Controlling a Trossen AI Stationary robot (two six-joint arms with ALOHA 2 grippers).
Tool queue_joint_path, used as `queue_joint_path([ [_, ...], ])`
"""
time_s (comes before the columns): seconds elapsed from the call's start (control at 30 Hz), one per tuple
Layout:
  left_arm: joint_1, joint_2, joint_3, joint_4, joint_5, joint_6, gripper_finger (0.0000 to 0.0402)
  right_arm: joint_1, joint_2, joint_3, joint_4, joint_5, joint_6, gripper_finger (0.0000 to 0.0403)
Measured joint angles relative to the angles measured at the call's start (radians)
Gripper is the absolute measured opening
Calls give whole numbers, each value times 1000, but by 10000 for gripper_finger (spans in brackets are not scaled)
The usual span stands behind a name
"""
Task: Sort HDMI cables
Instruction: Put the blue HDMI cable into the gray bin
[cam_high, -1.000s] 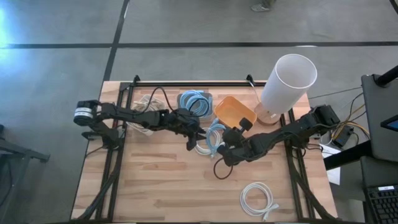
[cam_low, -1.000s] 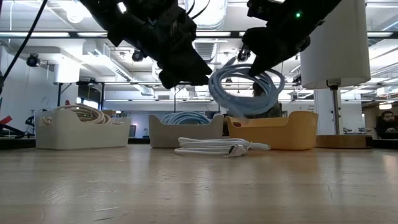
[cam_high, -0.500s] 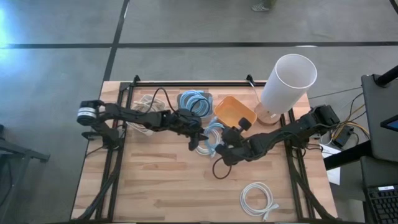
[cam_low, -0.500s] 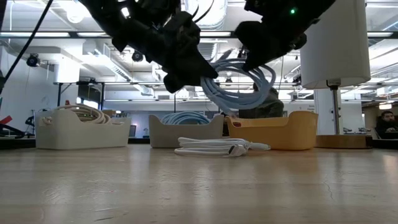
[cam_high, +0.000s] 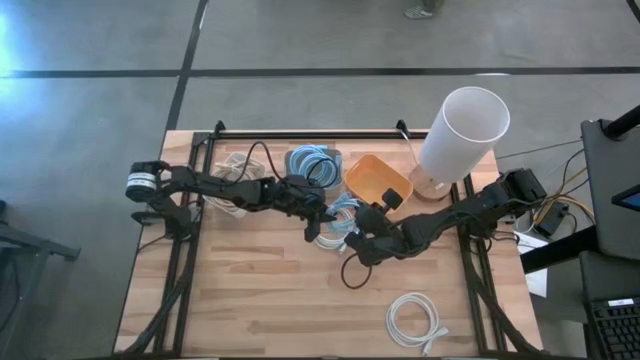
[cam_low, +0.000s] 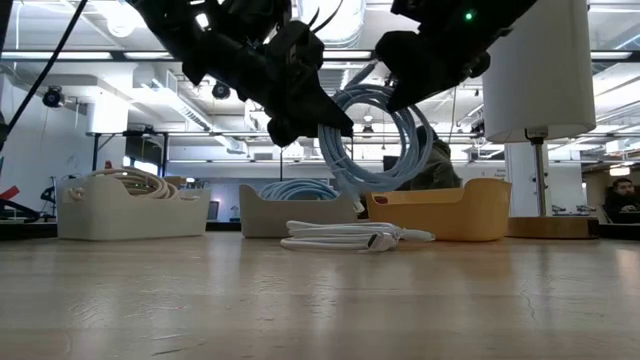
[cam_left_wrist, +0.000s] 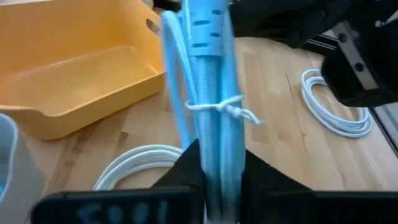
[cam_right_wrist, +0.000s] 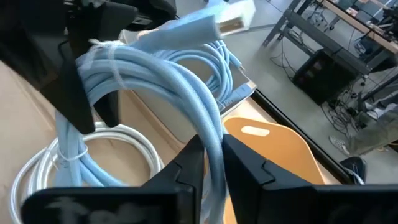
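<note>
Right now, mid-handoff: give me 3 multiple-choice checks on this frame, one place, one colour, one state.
1. Where is the light blue cable?
A. In the orange bin
B. Held in the air between both grippers
C. Flat on the table

2. What colour is the coil lying on the table under it?
A. White
B. Black
C. Red

3. How is the orange bin?
A. Holding three coils
B. Tipped over
C. Showing no cable inside

Key: 1 B, left gripper and right gripper both clamp it above the wood; 2 A, white coil lies below; 3 C, upright, with its floor bare in the left wrist view.
</note>
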Motion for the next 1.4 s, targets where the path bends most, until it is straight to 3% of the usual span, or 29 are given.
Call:
queue_joint_path([
  [0.1,-1,0,0,1,3,4,32,0,0,0,0,-1,0,75],
  [0.4,10,-6,0,-8,11,4,43,-1,0,-2,0,-89,3,130],
  [0.6,47,-10,51,-154,13,26,32,0,0,-9,-1,-109,3,150],
  [1.07,135,-47,253,-505,10,146,34,0,0,-16,-9,-110,48,160],
  [1.27,238,-48,355,-674,6,262,37,0,0,-32,-8,-127,60,161],
  [1.4,336,-49,365,-682,43,305,31,0,0,-48,-8,-160,74,156],
])
